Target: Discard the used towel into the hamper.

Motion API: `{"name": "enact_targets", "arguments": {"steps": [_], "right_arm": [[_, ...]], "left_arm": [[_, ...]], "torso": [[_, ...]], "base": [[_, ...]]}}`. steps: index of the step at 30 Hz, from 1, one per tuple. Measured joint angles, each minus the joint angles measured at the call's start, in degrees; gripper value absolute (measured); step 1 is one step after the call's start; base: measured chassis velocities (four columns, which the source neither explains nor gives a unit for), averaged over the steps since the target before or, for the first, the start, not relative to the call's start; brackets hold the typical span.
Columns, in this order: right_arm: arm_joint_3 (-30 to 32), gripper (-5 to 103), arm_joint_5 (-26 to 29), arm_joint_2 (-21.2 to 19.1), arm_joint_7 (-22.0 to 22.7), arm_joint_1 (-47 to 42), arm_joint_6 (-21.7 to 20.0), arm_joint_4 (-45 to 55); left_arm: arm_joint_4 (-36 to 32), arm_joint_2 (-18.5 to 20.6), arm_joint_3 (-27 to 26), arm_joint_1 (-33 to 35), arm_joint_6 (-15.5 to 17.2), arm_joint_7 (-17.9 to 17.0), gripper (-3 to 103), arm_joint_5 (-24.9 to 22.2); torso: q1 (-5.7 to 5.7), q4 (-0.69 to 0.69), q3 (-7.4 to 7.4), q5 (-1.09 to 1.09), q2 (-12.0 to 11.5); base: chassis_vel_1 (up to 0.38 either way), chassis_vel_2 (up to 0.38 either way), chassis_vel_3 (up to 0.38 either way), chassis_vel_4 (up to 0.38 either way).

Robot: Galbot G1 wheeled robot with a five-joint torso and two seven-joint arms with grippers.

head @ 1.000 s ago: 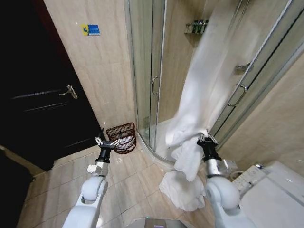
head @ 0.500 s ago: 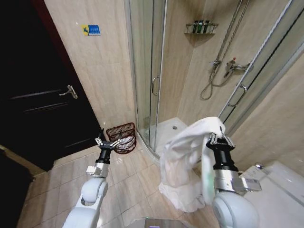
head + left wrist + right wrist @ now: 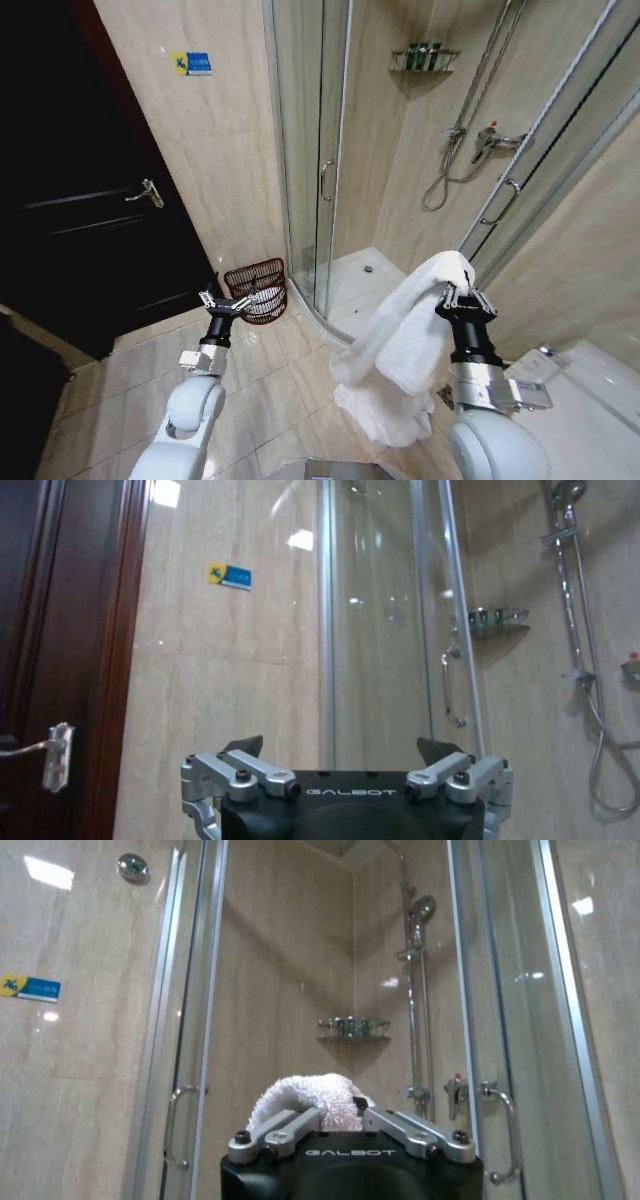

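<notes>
My right gripper (image 3: 459,297) is shut on the white towel (image 3: 405,345), held up at the right in the head view; the cloth drapes over the fingers and hangs down to a heap on the floor tiles. The right wrist view shows the towel (image 3: 305,1100) bunched between the closed fingers (image 3: 283,1126). The hamper (image 3: 256,290), a small dark reddish-brown wicker basket with something white inside, stands on the floor against the wall beside the shower door. My left gripper (image 3: 224,303) hovers open just in front of the hamper, and the left wrist view shows its fingers (image 3: 244,748) spread apart.
A glass shower enclosure (image 3: 320,160) with a chrome handle takes up the middle. A dark door (image 3: 80,220) stands at the left. A white toilet (image 3: 575,400) sits at the lower right. Bare floor tiles (image 3: 285,385) lie between my arms.
The towel came off its high hanging place and came down, still held in my right gripper. That gripper moved right and slightly up with it. The left arm stayed still.
</notes>
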Motion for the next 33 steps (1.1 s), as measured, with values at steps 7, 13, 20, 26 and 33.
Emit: {"name": "enact_targets", "arguments": {"steps": [7, 13, 20, 26, 33], "right_arm": [[0.0, 3, -0.9, 0.1, 0.0, -0.1, 0.0, -0.1], [-0.1, 3, -2.6, 0.5, 0.1, 0.3, -0.1, -0.1], [-0.5, 3, -4.0, 0.7, 0.1, 0.5, 0.4, -0.2], [-0.5, 3, -4.3, 0.3, -0.2, 0.6, 0.5, -0.5], [-0.9, 3, -4.9, 0.6, -1.1, 1.1, 0.7, -1.3]], "left_arm": [[0.0, -0.1, 0.0, 0.2, -0.2, 0.0, 100, 0.3], [0.2, -0.2, 0.2, 0.3, -1.8, -0.8, 100, 0.8], [0.0, -0.3, 0.5, 0.4, -1.9, -0.8, 100, 0.9], [0.0, -0.7, 0.8, 0.1, -1.8, -0.8, 100, 1.2], [0.2, -0.6, 0.5, 0.5, -2.3, -0.8, 100, 1.2]], "torso": [[0.00, 0.00, 0.00, 0.00, 0.0], [0.00, 0.03, 0.00, 0.00, 0.0], [0.01, -0.01, 0.00, 0.01, 0.0], [0.00, 0.00, 0.00, 0.01, 0.0], [0.01, 0.00, 0.01, 0.00, 0.0]], "base": [[0.025, 0.034, 0.027, 0.029], [0.057, 0.062, 0.081, 0.048], [0.043, 0.019, -0.017, -0.039], [0.140, 0.091, -0.127, -0.129], [0.212, 0.214, -0.222, -0.210]]}}
